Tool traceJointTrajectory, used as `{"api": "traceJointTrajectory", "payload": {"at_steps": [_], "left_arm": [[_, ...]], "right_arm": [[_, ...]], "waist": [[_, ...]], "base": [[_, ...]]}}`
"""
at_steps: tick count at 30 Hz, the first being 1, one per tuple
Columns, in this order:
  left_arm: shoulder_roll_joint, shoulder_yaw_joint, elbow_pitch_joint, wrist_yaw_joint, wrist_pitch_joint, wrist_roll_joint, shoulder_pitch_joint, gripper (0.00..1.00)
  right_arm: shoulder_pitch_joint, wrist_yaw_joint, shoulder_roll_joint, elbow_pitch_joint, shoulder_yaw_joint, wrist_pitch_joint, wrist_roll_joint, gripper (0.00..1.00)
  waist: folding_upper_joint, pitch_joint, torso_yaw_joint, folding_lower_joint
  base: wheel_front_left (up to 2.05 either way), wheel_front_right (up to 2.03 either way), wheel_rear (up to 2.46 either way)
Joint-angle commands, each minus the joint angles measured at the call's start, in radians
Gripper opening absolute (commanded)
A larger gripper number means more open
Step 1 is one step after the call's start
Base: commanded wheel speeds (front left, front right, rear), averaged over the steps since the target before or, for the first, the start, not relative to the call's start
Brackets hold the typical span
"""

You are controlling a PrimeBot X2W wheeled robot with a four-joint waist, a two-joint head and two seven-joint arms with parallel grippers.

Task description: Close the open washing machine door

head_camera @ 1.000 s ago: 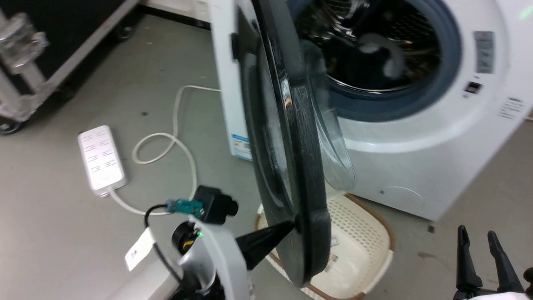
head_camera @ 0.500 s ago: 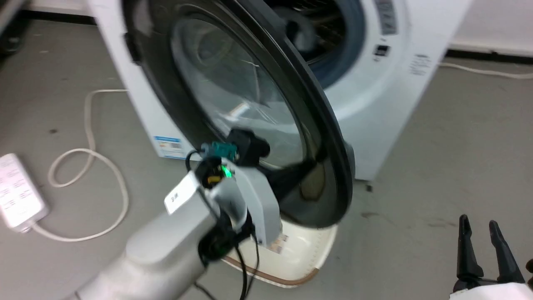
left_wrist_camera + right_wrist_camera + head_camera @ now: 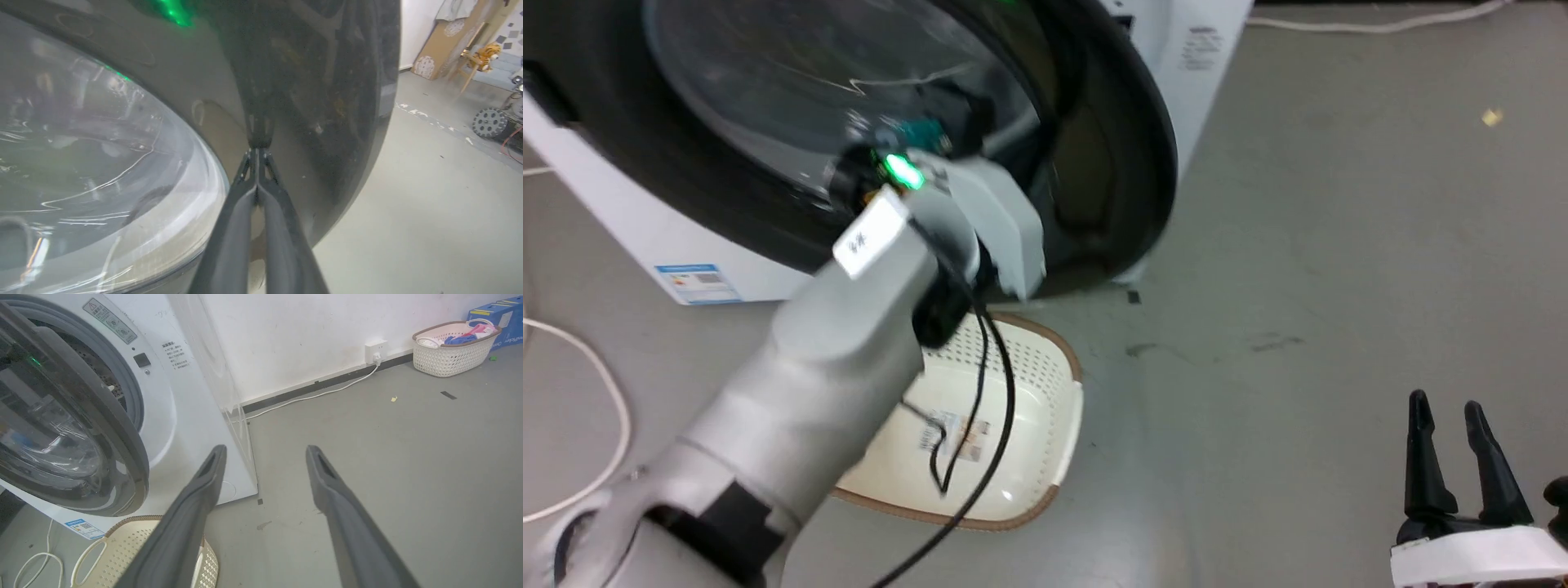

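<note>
Two grippers. Left gripper [image 3: 256, 152], fingers pinched together and empty, tips pressing black rim of washing machine door [image 3: 1131, 155] as blunt pusher. Door ajar, gap to washing machine [image 3: 192, 416]. Right gripper [image 3: 1445, 406] spread wide, idle, well apart.

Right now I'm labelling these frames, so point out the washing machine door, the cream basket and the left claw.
washing machine door [image 3: 128, 457]: right wrist view, on its black rim.
cream basket [image 3: 1037, 384]: head view, on its perforated wall.
left claw [image 3: 257, 153]: left wrist view, at the closed fingertips.

A laundry test room (washing machine [image 3: 184, 400], clothes basket [image 3: 449, 361], grey floor [image 3: 388, 469]).
</note>
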Motion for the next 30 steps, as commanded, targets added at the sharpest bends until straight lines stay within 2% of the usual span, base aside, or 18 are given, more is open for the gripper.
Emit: {"api": "traceJointTrajectory", "payload": {"at_steps": [1,4,5,8,12,17,18,20,25,27,30], "left_arm": [[-0.01,0.01,0.029,0.014,-0.015,0.007,-0.035,0.0],[-0.038,0.036,0.107,0.045,-0.055,0.009,-0.088,0.0],[-0.067,0.055,0.168,0.058,-0.096,0.009,-0.133,0.0],[-0.092,0.073,0.213,0.041,-0.124,-0.006,-0.151,0.0],[-0.112,0.085,0.24,-0.007,-0.142,-0.033,-0.126,0.0],[-0.088,0.138,0.187,-0.032,-0.167,-0.057,-0.051,0.0],[-0.074,0.164,0.159,-0.025,-0.169,-0.053,-0.031,0.0],[-0.029,0.253,0.059,0.015,-0.17,-0.014,0.022,0.0],[0.049,0.486,-0.234,0.121,-0.17,0.163,0.273,0.0],[0.066,0.545,-0.32,0.148,-0.171,0.237,0.377,0.0],[0.078,0.6,-0.384,0.161,-0.171,0.306,0.51,0.0]], "right_arm": [[-0.019,0.001,0.0,0.001,0.004,-0.004,0.007,1.0],[-0.025,0.001,0.0,0.002,0.005,-0.004,0.012,1.0],[-0.028,0.001,0.0,0.002,0.003,-0.004,0.014,1.0],[-0.029,0.001,0.0,0.005,-0.001,-0.004,0.007,1.0],[-0.019,0.001,0.0,0.005,-0.015,-0.004,-0.004,1.0],[0.007,0.001,0.0,0.007,-0.029,-0.004,-0.022,1.0],[0.013,0.001,0.0,0.006,-0.031,-0.004,-0.025,1.0],[0.02,0.001,0.0,0.004,-0.028,-0.004,-0.029,1.0],[0.036,0.001,0.0,0.005,-0.021,-0.004,-0.035,1.0],[0.042,0.001,0.0,0.006,-0.019,-0.004,-0.037,1.0],[0.05,0.001,0.0,0.01,-0.018,-0.004,-0.039,1.0]], "waist": [[-0.0001,0.035,-0.035,-0.0001],[-0.0001,0.048,-0.046,-0.0001],[-0.0001,0.057,-0.047,-0.0001],[-0.0001,0.049,-0.034,-0.0001],[-0.0001,0.011,0.009,-0.0001],[-0.0001,-0.058,0.083,-0.0001],[-0.0001,-0.072,0.1,-0.0001],[-0.0001,-0.09,0.126,-0.0001],[-0.0001,-0.13,0.185,-0.0001],[-0.0001,-0.141,0.203,-0.0001],[-0.0001,-0.155,0.221,-0.0001]], "base": [[0.0,0.0,0.0],[0.0,0.0,0.0],[0.0,0.0,0.0],[0.0,0.0,0.0],[0.0,0.0,0.0],[0.0,0.0,0.0],[0.0,0.0,0.0],[0.0,0.0,0.0],[0.0,0.0,0.0],[0.0,0.0,0.0],[0.0,0.0,0.0]]}}
